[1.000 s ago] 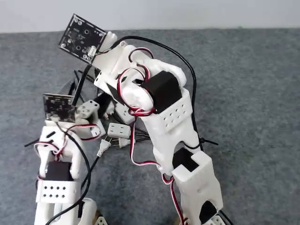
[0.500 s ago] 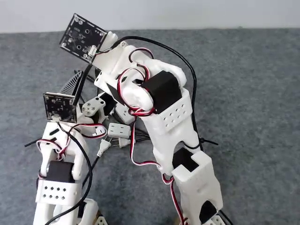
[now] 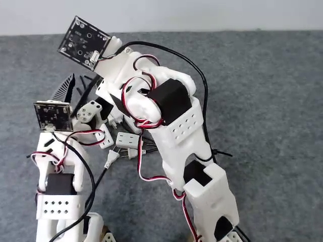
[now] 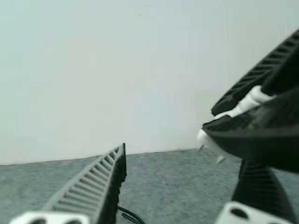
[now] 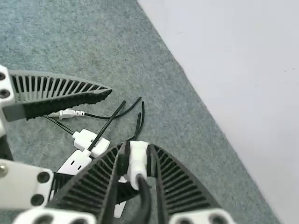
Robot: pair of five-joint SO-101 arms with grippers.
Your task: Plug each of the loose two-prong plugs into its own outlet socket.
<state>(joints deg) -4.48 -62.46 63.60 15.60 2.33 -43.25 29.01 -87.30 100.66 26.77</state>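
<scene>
While both arms are crowding in over the carpet [image 3: 262,101], the nearest piece is a loose plug [image 3: 108,161], lying flat with its black wire trailing back toward the arm bases. Just past it a white block [image 3: 127,140], a socket by my reading, is sitting free with nothing pinning it.

Further out, the left gripper [image 4: 187,182] is hanging spread wide and carrying nothing, one ribbed finger [image 3: 66,88] poking out beyond its camera board. Close beside it, the right gripper [image 5: 138,148] is pinching the held plug [image 5: 137,163] by its white body, up off the carpet by the look of it, with the cord [image 5: 142,196] running down between the jaws. Its prongs are hiding from me, so I cannot tell how they are facing.

Trouble I am watching for:
- The two grippers are working very close together, so a swing could be knocking the held plug askew.
- A push into that unpinned socket could be shoving it across the carpet.
- The tangle of wires below could be snagging a finger.

Beyond everything, the wall [image 4: 93,70] is closing off the carpet.
</scene>
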